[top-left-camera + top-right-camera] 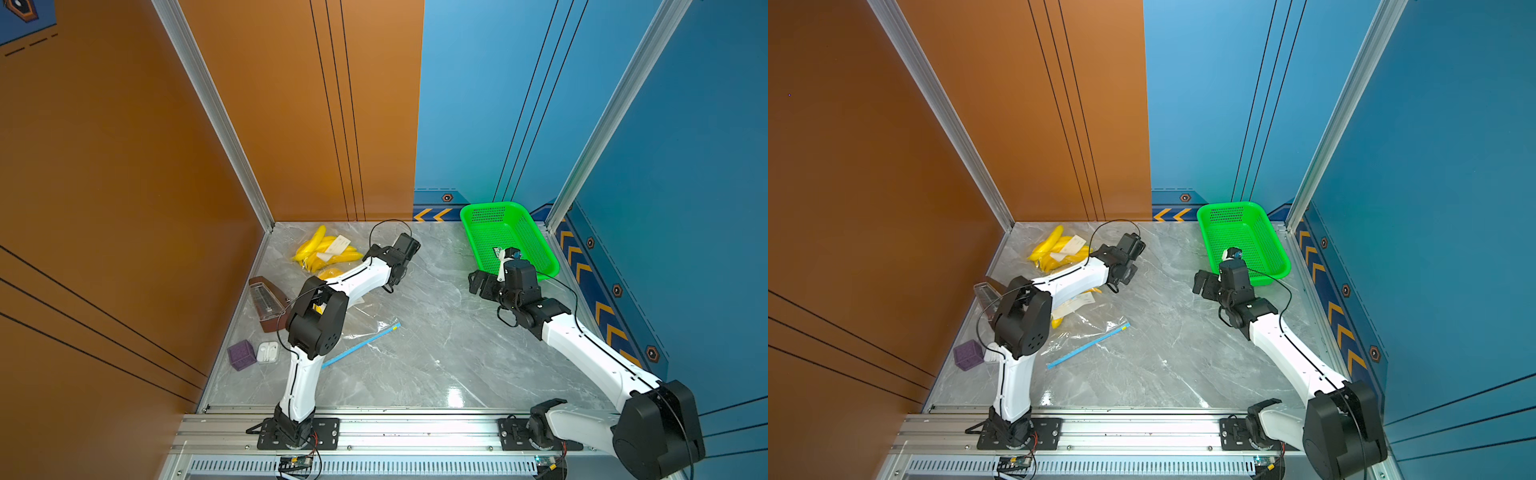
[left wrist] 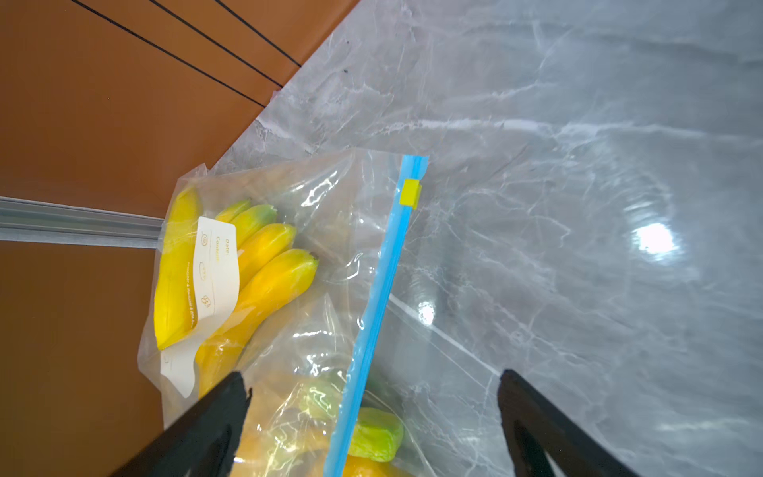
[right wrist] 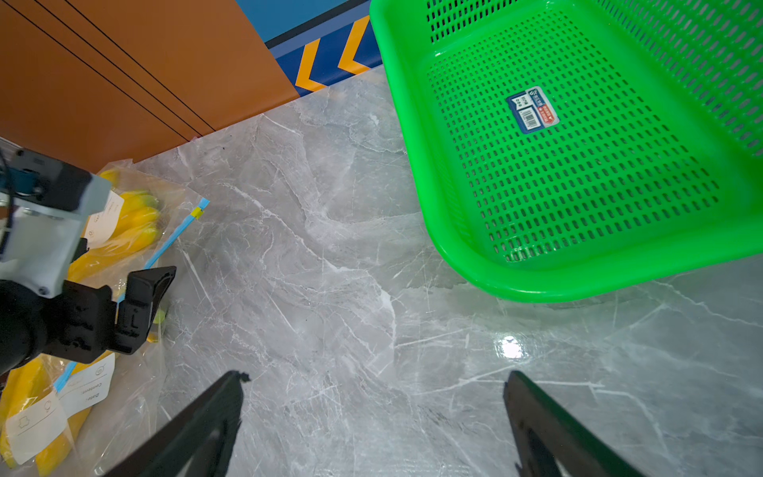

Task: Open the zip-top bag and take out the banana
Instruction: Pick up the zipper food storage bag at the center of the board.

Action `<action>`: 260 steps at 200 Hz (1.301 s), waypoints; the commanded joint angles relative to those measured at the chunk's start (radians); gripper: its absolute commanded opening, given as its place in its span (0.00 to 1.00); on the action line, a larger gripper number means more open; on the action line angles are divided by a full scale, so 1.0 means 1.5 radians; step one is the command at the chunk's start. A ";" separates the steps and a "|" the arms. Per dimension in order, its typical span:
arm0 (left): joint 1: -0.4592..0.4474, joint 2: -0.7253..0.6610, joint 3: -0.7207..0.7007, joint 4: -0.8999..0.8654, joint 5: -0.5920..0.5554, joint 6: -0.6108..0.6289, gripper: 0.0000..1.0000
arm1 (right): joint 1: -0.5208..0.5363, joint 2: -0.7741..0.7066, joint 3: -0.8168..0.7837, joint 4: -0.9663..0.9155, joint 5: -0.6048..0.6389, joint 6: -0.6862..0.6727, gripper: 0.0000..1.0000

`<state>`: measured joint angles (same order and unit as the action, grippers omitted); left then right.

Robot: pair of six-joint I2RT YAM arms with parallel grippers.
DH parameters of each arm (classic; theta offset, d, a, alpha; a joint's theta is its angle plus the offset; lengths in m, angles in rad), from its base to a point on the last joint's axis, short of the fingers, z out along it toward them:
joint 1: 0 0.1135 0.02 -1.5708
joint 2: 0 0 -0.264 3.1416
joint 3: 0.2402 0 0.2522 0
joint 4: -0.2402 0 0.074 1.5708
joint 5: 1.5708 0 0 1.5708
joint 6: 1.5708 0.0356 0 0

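Two robot arms, two grippers, two clear zip-top bags, one green basket and three small things share a grey marble table point(image 1: 415, 374).

Nearest the arm bases, well across the table from the basket, sit one purple cube point(image 1: 241, 354) and, just beside it, one white earphone case point(image 1: 268, 352). A little farther from the bases, also well apart from the basket, lies the nearer bag point(image 1: 370, 320), flat, with its blue zip strip point(image 1: 361, 345) facing the open table. The left arm hides most of the yellow fruit inside it. Beyond the cube stands one brown metronome-like object point(image 1: 266, 301).

The left gripper point(image 2: 371, 384) hangs spread wide, holding nothing, above the edge of the farther bag point(image 2: 330, 198). In the left wrist view that bag's blue strip point(image 2: 384, 268) runs between the two fingers, one finger over plastic, one over bare table. The bunch of bananas point(image 2: 268, 268) lies sealed inside, beyond the fingertips, on the side away from the basket. One yellow slider point(image 2: 410, 192) sits near the strip's far end.

The right gripper point(image 3: 375, 376) is also spread wide and empty, over bare table just beside the green basket point(image 3: 578, 285), well apart from both bags. The basket, farthest back, holds only a sticker point(image 3: 532, 109).
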<state>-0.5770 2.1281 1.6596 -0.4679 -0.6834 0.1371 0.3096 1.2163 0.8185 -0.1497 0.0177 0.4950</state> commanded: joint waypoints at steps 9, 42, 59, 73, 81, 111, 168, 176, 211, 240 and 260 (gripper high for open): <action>0.005 0.048 0.061 -0.068 -0.091 0.061 0.90 | 0.002 -0.031 0.004 -0.009 -0.005 -0.007 1.00; 0.014 0.094 0.095 -0.072 -0.122 0.083 0.75 | 0.000 -0.055 -0.006 -0.009 -0.002 -0.009 1.00; 0.017 0.105 0.105 -0.072 -0.128 0.088 0.66 | -0.001 -0.062 -0.010 -0.011 -0.002 -0.009 1.00; 0.020 0.109 0.107 -0.071 -0.124 0.085 0.58 | -0.002 -0.067 -0.014 -0.013 -0.002 -0.008 1.00; 0.022 0.111 0.108 -0.071 -0.123 0.084 0.54 | -0.003 -0.070 -0.015 -0.015 0.000 -0.008 1.00; 0.030 0.120 0.113 -0.070 -0.127 0.081 0.35 | -0.004 -0.086 -0.019 -0.026 0.001 -0.008 1.00; 0.058 0.091 0.161 -0.070 -0.167 0.066 0.00 | -0.007 -0.108 -0.021 -0.041 0.008 -0.010 1.00; 0.066 0.077 0.172 -0.070 -0.172 0.061 0.00 | -0.006 -0.107 -0.021 -0.042 0.007 -0.009 1.00; 0.090 0.035 0.264 -0.071 -0.161 0.082 0.00 | -0.007 -0.108 -0.018 -0.045 0.003 -0.006 1.00; 0.093 0.051 0.395 -0.071 -0.162 0.141 0.00 | -0.007 -0.110 -0.017 -0.048 0.002 -0.004 1.00; 0.085 0.071 0.497 -0.072 -0.159 0.189 0.00 | -0.007 -0.113 -0.019 -0.050 0.004 -0.004 1.00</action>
<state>-0.4271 2.2478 2.2486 -0.5793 -0.9092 0.3256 0.3019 1.0672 0.8028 -0.1925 0.0193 0.4953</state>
